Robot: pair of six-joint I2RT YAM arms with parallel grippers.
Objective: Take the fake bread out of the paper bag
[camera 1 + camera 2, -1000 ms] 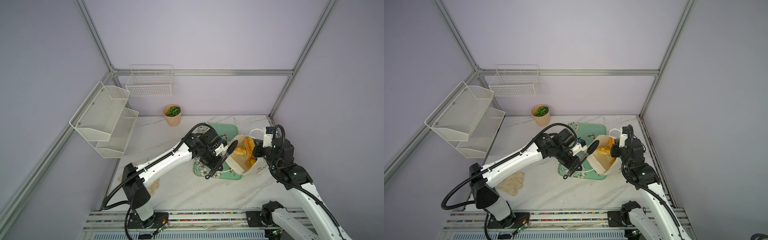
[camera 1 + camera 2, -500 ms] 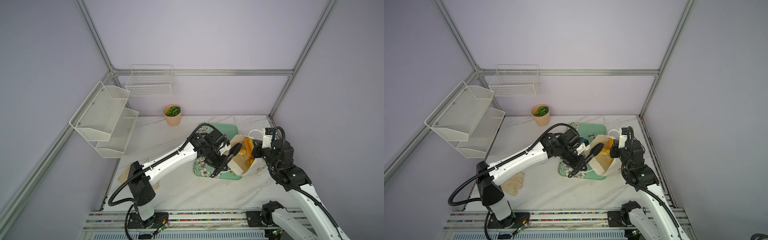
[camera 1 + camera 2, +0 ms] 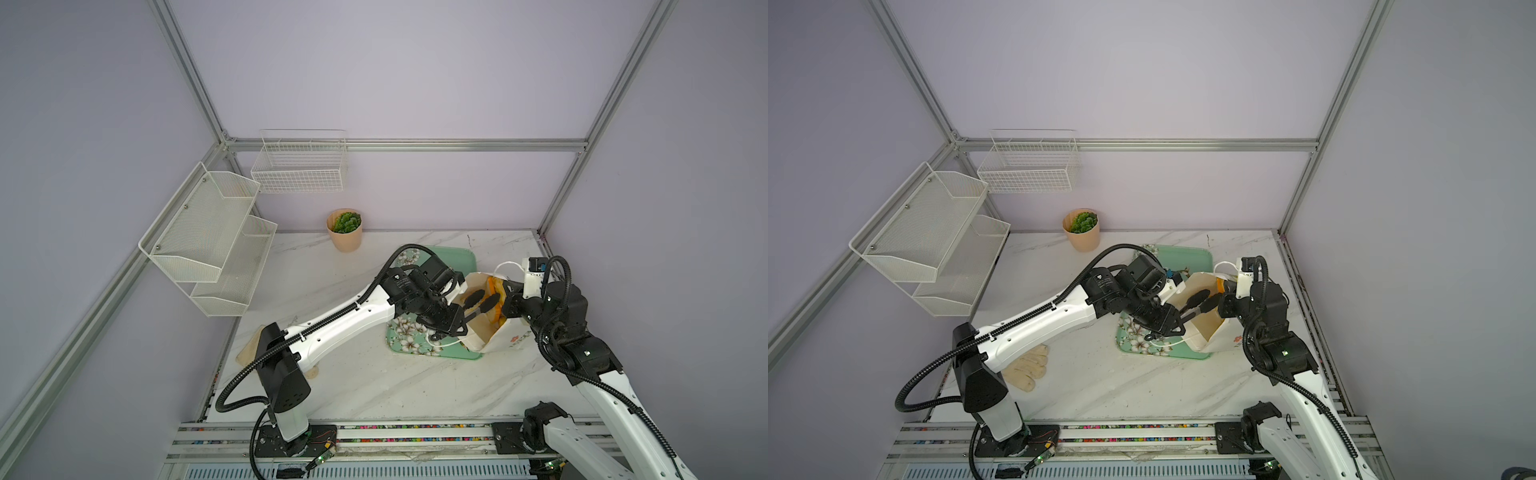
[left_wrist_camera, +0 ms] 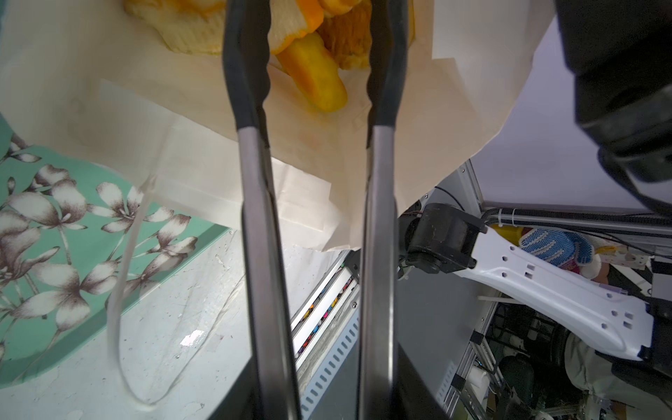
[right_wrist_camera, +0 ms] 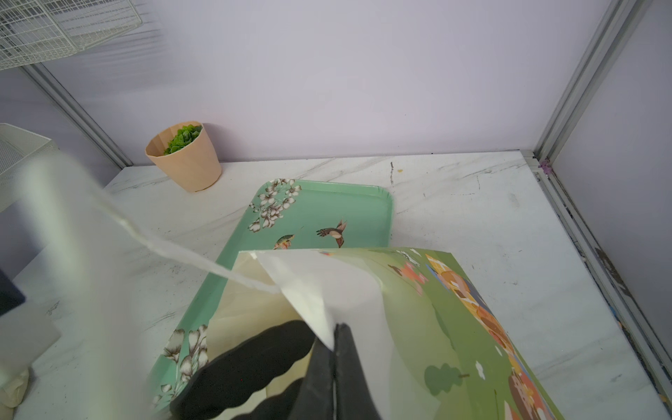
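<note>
The paper bag (image 3: 505,340) (image 3: 1225,336) lies tilted with its mouth facing left, its lower edge on the green floral tray (image 3: 415,345). Glossy orange fake bread (image 4: 312,80) is piled deep inside, and shows as an orange patch (image 3: 492,284) in a top view. My left gripper (image 3: 482,300) (image 3: 1204,301) reaches into the mouth. Its long black-tipped fingers (image 4: 247,72) stand apart on either side of an oblong loaf, clamping nothing. My right gripper (image 5: 334,345) (image 3: 508,291) is shut on the bag's upper rim and holds the mouth open.
A peach plant pot (image 3: 345,230) stands at the back wall. A wire basket (image 3: 299,162) and a two-tier mesh shelf (image 3: 208,237) hang at the back left. A beige glove (image 3: 1027,368) lies under the left arm. The bag's cord handle (image 4: 116,291) trails over the tray.
My left gripper has moved right from the bag's mouth to inside it, and its fingers have spread apart. The right gripper has kept its hold on the rim.
</note>
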